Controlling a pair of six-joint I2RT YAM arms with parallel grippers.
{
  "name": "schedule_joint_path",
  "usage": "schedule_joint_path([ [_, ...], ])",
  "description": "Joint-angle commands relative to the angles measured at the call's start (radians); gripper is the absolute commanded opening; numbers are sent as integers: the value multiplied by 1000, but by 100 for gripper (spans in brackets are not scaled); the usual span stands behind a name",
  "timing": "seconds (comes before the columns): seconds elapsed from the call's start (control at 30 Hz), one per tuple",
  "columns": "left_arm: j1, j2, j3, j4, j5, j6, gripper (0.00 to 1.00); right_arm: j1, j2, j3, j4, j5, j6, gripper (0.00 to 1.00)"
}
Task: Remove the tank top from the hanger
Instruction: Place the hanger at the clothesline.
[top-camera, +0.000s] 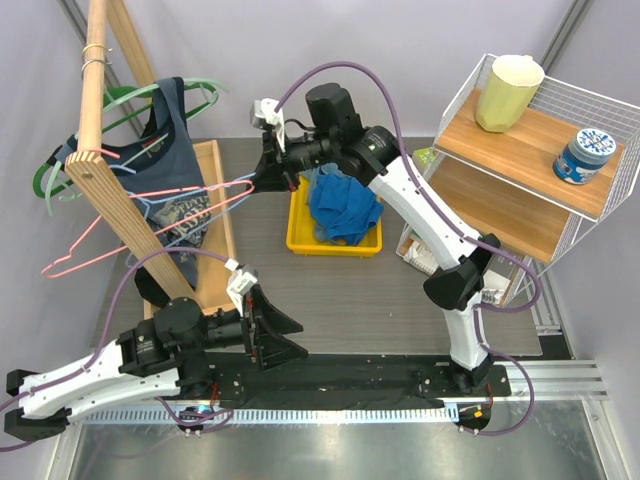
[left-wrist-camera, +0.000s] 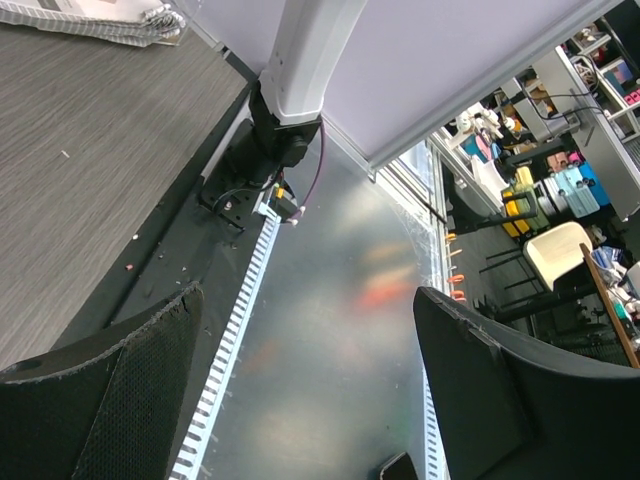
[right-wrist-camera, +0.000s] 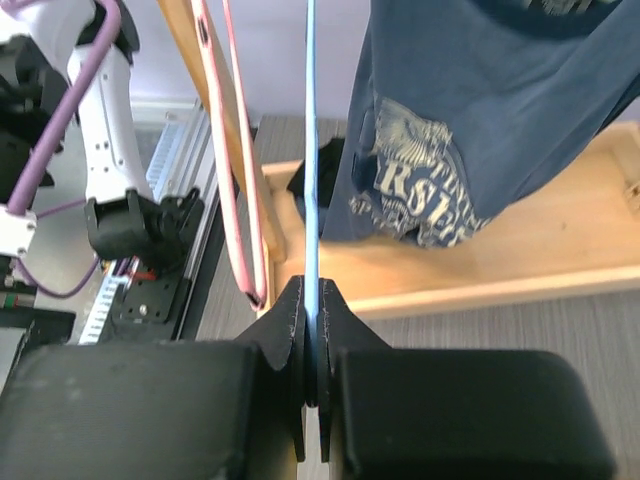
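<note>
A navy tank top (top-camera: 172, 165) with a pale print hangs on a green hanger from the wooden rack at the left. My right gripper (top-camera: 262, 180) reaches in from the right and is shut on a blue hanger's bar, which runs straight between its fingers in the right wrist view (right-wrist-camera: 314, 300). The tank top (right-wrist-camera: 470, 130) hangs to the left of that grip. My left gripper (top-camera: 285, 335) hovers near the table's front edge, open, with nothing between its fingers (left-wrist-camera: 308, 295).
A pink hanger (top-camera: 100, 250) and green hangers (top-camera: 60, 170) also hang on the slanted wooden rack (top-camera: 105, 190), over its wooden base tray (top-camera: 222, 235). A yellow bin (top-camera: 300, 243) holds blue cloth. A wire shelf (top-camera: 560, 215) at the right carries a yellow cup and a blue tin.
</note>
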Motion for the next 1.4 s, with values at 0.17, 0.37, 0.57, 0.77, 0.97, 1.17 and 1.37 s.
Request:
schedule_joint_path([
  [0.17, -4, -25, 19, 51, -12, -20, 85, -5, 46, 119, 393, -166, 304, 1],
  [0.37, -4, -67, 7, 54, -13, -37, 85, 12, 116, 183, 546, -162, 434, 1],
  [0.57, -4, -96, -5, 53, -21, -39, 85, 78, 100, 157, 569, -39, 367, 1],
  [0.77, -4, -91, -7, 56, -15, -39, 85, 81, 66, 70, 708, 59, 417, 1],
  [0.97, -4, -110, -13, 57, -24, -40, 85, 81, 18, 4, 762, 121, 450, 1],
  [1.17, -5, -131, -31, 70, -38, -56, 85, 81, 4, 5, 806, 118, 482, 1],
  [1.37, -4, -130, -34, 88, -43, -70, 85, 81, 1, 25, 810, 132, 492, 1],
])
